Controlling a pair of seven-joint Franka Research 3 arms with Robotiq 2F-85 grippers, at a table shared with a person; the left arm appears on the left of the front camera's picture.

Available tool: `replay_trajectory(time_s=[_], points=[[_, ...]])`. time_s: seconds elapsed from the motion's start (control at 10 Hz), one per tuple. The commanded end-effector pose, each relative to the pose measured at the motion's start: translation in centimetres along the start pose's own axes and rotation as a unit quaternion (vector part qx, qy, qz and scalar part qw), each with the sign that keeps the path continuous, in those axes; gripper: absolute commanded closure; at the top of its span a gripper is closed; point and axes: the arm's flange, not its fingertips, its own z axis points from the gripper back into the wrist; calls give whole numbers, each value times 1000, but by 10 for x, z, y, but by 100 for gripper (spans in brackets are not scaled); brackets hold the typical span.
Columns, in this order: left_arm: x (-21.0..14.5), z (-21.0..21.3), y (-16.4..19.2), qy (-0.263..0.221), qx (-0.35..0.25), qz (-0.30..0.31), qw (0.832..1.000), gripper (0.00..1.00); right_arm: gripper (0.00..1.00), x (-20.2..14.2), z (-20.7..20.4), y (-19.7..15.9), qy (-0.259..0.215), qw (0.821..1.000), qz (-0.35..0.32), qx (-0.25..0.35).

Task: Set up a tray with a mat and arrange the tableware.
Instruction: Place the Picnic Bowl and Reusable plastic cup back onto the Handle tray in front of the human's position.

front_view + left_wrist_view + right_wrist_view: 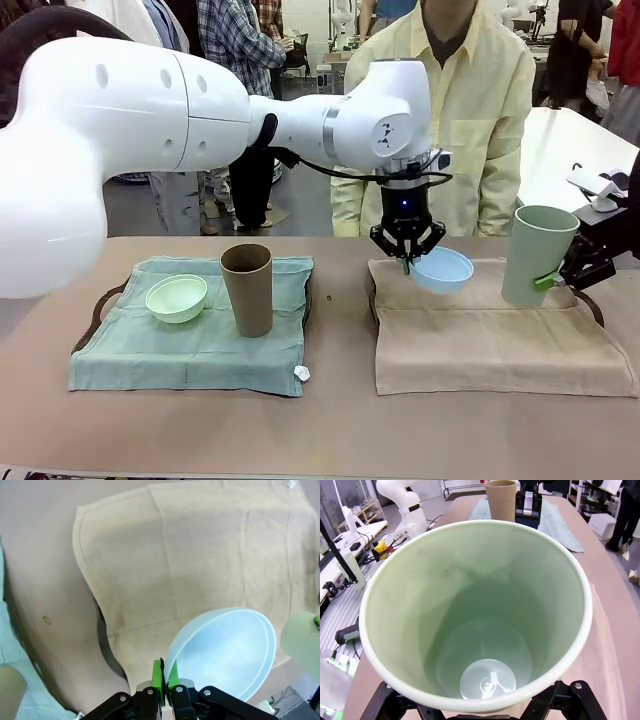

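My left gripper (408, 256) is shut on the rim of the light blue bowl (443, 270), holding it just above the far left part of the beige mat (500, 340). In the left wrist view its green pads (159, 676) pinch the bowl's wall (225, 652). At the mat's right end my right gripper (548, 280) is shut on the pale green cup (535, 255), which leans a little; the cup's inside (480, 610) is empty. On the green mat (190, 340) to the left, the mint green bowl (177, 297) and the brown cup (247, 290) stand upright.
Each mat lies over a dark tray; handles show at the left (100, 312) and between the mats (372, 290). A person in a yellow shirt (470, 110) stands at the far side. A small white tag (301, 373) lies at the green mat's front corner.
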Motion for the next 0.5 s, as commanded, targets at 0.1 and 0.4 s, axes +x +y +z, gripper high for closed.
replay_trajectory(time_s=[0.1, 0.4], points=[[1, -18, -3, -15, 6, -19, 1000, 96, 18, -18, -3, -6, -4, 1000, 11, 3], [4, -36, -4, -11, 9, -25, 1000, 96, 18, -37, -7, -13, -1, 1000, 7, 2]])
